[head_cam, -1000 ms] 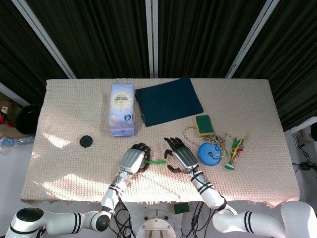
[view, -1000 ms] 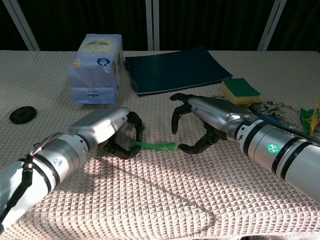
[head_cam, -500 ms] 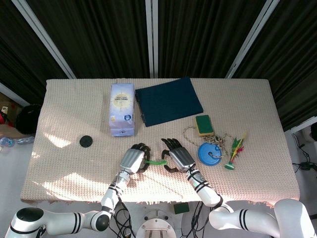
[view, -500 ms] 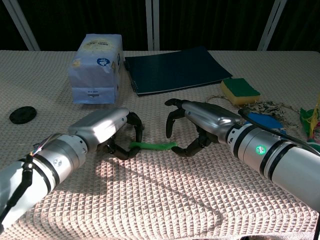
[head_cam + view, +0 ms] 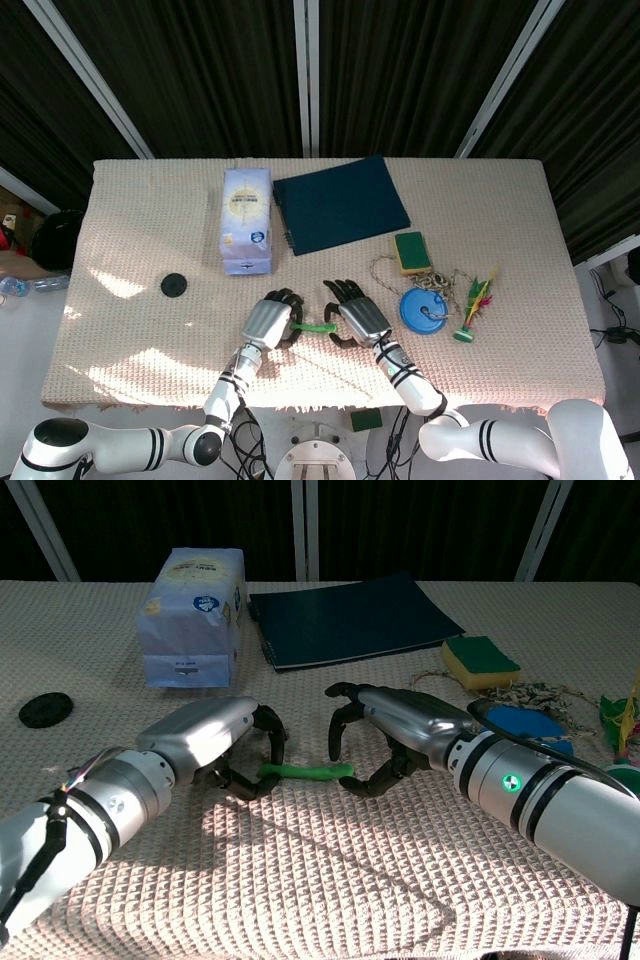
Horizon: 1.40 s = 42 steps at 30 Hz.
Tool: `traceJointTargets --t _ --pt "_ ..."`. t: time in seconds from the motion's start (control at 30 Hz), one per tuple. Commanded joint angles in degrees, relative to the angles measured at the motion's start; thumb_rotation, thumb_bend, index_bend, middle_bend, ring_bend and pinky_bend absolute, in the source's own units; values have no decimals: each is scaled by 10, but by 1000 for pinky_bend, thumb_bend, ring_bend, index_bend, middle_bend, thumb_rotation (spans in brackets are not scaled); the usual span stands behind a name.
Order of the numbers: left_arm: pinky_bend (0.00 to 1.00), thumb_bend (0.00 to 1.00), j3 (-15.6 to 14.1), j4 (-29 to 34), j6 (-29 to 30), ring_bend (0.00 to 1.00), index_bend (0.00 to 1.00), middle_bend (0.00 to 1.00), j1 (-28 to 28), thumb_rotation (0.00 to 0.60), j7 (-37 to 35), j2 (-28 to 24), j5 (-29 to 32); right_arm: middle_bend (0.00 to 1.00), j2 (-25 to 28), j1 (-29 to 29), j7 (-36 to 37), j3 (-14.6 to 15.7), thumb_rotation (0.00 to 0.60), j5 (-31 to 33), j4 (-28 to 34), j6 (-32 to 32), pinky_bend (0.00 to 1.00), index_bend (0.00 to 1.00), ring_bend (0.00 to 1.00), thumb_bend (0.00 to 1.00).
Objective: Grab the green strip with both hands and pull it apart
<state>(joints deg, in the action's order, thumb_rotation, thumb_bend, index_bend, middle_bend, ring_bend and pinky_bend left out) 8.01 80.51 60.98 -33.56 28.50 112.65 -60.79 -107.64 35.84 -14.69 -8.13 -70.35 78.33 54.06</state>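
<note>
A short green strip (image 5: 305, 771) (image 5: 318, 326) lies on the woven cloth between my two hands. My left hand (image 5: 215, 745) (image 5: 270, 321) grips its left end, fingers curled around it. My right hand (image 5: 385, 730) (image 5: 354, 314) arches over the strip's right end with its fingers (image 5: 340, 735) spread and the thumb below; the strip's tip lies in the gap between them, and I see no contact.
Behind the hands stand a pale blue packet (image 5: 247, 219) and a dark blue notebook (image 5: 340, 203). A green-yellow sponge (image 5: 412, 252), a blue disc (image 5: 424, 309) with twine and a feathered shuttlecock (image 5: 473, 305) lie to the right. A black disc (image 5: 174, 285) lies far left.
My right hand has moved slightly left and down, still arching over the strip's free end. My left hand and the strip have stayed put.
</note>
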Motion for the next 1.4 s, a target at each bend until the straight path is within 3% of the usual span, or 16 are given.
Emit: traceJointTargets --t 0.03,0.83,1.4 --pt "229 361 -1 -1 0 169 541 303 0 579 -1 1 0 18 -1 0 0 1 600 1 -1 1 0 488 0 320" --pt "228 361 -2 -10 -3 170 541 303 2 574 -8 2 4 23 -12 7 6 0 600 5 -22 -5 0 517 0 328" --pt "228 361 -2 -7 -3 169 543 303 1 576 -9 0 5 31 -15 11 9 -3 600 0 -23 2 0 581 0 386"
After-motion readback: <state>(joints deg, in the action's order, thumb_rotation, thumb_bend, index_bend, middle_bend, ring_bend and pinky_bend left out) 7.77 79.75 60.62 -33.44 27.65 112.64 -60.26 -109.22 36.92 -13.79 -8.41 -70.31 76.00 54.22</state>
